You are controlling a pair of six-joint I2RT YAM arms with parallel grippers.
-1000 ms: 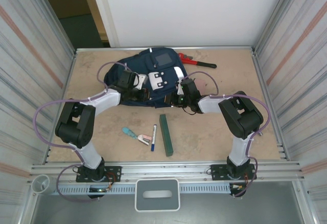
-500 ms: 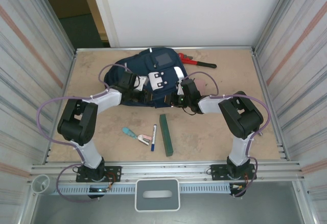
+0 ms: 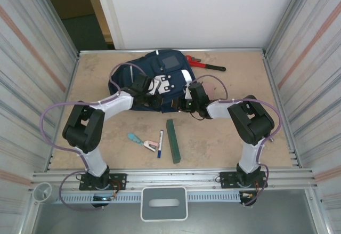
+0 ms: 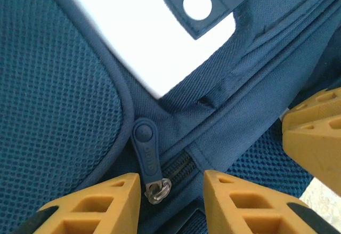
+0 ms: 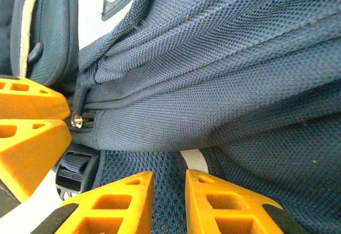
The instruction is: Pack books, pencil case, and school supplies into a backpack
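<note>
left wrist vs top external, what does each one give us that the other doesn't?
Left wrist: the zipper pull and its metal slider, close up, between the fingers of the open left gripper. Top external: the green book, marker, stapler and red wrench lying on the table. Shared: the navy backpack and its white patch.

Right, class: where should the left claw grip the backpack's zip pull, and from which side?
Probably pinch the flat rubber tab across its narrow width, coming from the slider end: it lies lengthwise just ahead of the open left claw.
</note>
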